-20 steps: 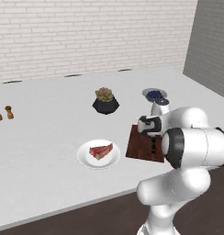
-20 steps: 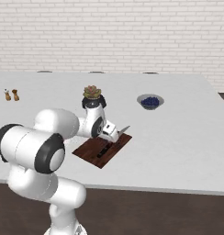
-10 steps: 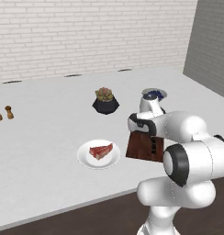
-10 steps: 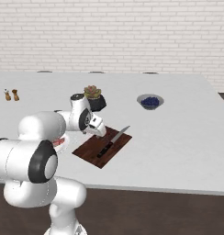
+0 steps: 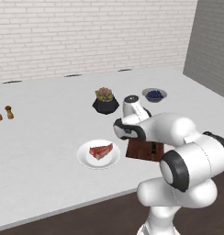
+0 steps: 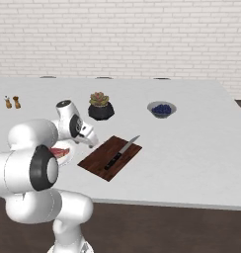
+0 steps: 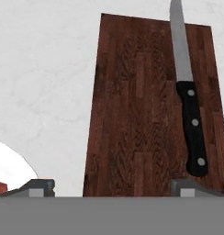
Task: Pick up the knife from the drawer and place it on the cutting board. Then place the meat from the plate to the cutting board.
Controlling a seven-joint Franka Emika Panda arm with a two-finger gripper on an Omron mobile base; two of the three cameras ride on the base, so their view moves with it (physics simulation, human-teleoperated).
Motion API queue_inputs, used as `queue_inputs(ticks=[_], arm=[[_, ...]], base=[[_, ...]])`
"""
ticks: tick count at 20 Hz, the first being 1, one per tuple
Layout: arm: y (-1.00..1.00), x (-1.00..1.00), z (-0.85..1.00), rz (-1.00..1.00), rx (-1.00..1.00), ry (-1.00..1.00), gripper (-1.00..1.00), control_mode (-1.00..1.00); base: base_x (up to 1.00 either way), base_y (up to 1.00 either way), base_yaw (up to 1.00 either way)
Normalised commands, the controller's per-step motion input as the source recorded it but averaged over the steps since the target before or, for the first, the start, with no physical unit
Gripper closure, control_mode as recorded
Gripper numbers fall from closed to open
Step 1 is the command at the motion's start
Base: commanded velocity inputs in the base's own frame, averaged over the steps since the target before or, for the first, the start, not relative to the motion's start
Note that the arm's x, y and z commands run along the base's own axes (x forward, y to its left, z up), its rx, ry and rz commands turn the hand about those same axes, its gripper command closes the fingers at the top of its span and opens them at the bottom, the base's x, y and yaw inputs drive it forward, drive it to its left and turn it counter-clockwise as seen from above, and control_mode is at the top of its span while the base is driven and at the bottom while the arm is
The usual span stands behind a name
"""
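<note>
Resting: one knife (image 6: pixel 121 152) on cutting board (image 6: pixel 95 163) | one meat (image 5: pixel 101 150) plated | gripper (image 7: pixel 114 188) released

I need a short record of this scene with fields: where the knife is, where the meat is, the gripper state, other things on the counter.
knife: lies flat on the cutting board, blade tip past its far edge
meat: on the plate, left of the board
gripper: open, empty, above the board's left edge
other things: potted succulent, bowl of berries, two shakers

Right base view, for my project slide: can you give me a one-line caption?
Knife lying on the cutting board, meat waiting on the plate, arm turned toward it.
</note>
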Motion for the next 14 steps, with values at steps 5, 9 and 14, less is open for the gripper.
queue_inputs(ticks=[5,9,14], arm=[[0.44,-0.18,-0.03,-0.10,0.08,0.00,-1.00,-1.00],[0.44,-0.11,-0.02,-0.12,0.12,0.02,-1.00,-1.00],[0.56,0.00,-0.11,-0.07,0.04,0.05,-1.00,-1.00]], base=[[0.00,0.00,0.00],[0.00,0.00,0.00],[0.00,0.00,0.00]])
